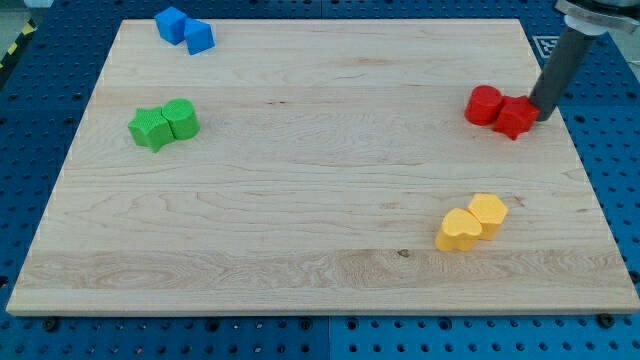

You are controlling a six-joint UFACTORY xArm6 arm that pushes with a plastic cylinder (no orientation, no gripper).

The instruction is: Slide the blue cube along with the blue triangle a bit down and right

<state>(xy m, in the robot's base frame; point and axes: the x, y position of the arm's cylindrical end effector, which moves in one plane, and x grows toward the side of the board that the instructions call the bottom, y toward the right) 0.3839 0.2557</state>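
Note:
The blue cube (171, 23) and the blue triangle (199, 37) sit touching each other at the view's top left of the wooden board (300, 180). My tip (543, 113) is at the view's right, touching the right side of a red block (516, 116), far from the blue blocks.
A red cylinder (484, 104) touches the red block's left side. A green star-shaped block (151, 129) and a green cylinder (182, 118) sit together at the left. A yellow heart (457, 230) and a yellow hexagon (488, 214) sit together at the lower right.

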